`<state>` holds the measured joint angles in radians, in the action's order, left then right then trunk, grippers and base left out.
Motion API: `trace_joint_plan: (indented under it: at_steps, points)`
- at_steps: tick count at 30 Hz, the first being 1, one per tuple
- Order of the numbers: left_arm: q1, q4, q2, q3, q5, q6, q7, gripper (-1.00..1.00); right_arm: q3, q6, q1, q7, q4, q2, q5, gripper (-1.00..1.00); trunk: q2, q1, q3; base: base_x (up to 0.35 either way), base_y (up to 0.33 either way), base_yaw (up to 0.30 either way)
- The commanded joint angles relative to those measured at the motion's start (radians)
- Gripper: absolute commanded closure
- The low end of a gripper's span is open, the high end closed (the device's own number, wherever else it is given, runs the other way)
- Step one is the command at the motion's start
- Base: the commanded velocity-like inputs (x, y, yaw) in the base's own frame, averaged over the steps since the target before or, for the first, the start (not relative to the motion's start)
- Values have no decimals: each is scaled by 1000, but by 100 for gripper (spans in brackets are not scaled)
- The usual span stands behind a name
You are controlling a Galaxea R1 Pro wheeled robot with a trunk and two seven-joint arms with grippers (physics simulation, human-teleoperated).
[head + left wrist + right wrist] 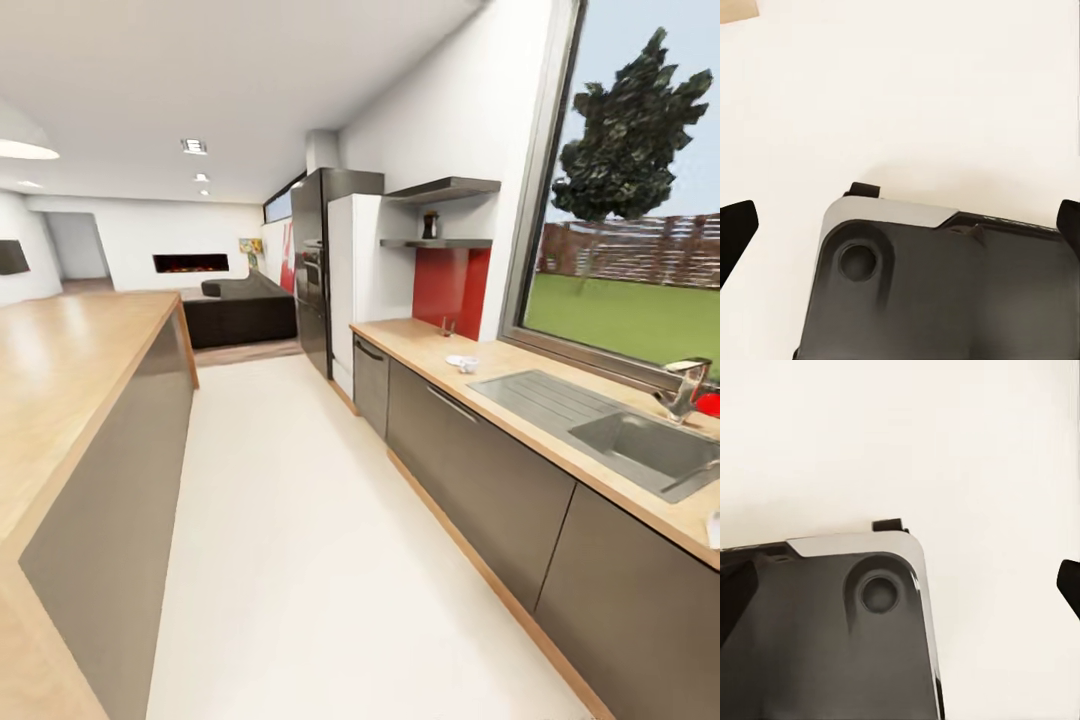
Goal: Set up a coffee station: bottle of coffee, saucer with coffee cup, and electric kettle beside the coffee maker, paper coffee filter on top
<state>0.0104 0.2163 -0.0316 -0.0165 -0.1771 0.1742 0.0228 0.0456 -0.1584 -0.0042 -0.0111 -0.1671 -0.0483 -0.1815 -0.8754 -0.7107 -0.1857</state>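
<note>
The kitchen countertop (430, 350) runs along the right wall under a big window, with a steel sink (640, 445) set in it. On the wall shelf (440, 243) at its far end stands the dark bottle of coffee (430, 224). A small white saucer (462, 362) lies on the counter before the sink; the coffee cup seems to be on it, too small to tell. The coffee maker and kettle are out of view; the white paper filter is partly in view at the right edge. My left gripper (904, 223) and right gripper (900, 592) hang open over the pale floor, above my dark base.
A long wooden island (70, 380) lines the left side, leaving a pale floor aisle (290, 520) between it and the dark cabinet fronts (480, 470). A tall fridge (325, 270) stands beyond the counter. A tap (685, 385) and a red item (708, 403) sit behind the sink.
</note>
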Motion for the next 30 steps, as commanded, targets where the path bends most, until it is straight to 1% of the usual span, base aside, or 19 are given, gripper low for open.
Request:
trace_joint_plan:
  at_steps: [1, 6, 10, 14, 20, 25, 26, 27, 30]
  points:
    - [0, -3, 0, -1, -3, 6, 2, -100, 5, -3, 0, -1, 0, 1, -8, -100, 6, 4, 3, 0, 0, -277]
    - [0, -6, -1, -2, -2, 15, 1, -100, 5, -4, 0, -1, 0, 2, -8, -100, 41, 23, 24, 0, 0, -268]
    - [0, -15, -2, -2, -2, 36, 2, -100, 5, -5, 0, -1, 0, 2, -7, -100, 69, 38, 41, 0, 0, -254]
    - [0, -24, -2, -1, -2, 39, 1, -100, 5, -6, 0, -1, 0, 2, -6, -100, 97, 54, 58, 0, 0, -244]
    - [0, -26, -2, -2, -1, 41, 1, -100, 5, -34, 0, -2, 0, 2, -6, -100, 139, 77, 84, 0, 0, -237]
    - [0, -26, -1, -2, -1, 41, 0, -100, 5, -40, 0, -3, 0, 2, -7, -100, 174, 96, 105, 0, 0, -236]
    - [0, -26, -1, -2, -1, 41, 0, -100, 5, -40, 0, -3, 0, 2, -7, -100, 174, 96, 107, 0, 0, -236]
    - [0, -26, -1, -1, -1, 60, 0, -100, 5, -41, 0, -3, 0, 2, -7, -100, 174, 96, 108, 0, 0, -236]
    - [0, -27, -1, -1, -1, 84, 0, -100, 5, -41, 0, -3, 0, 2, -7, -100, 174, 96, 111, 2, 0, -228]
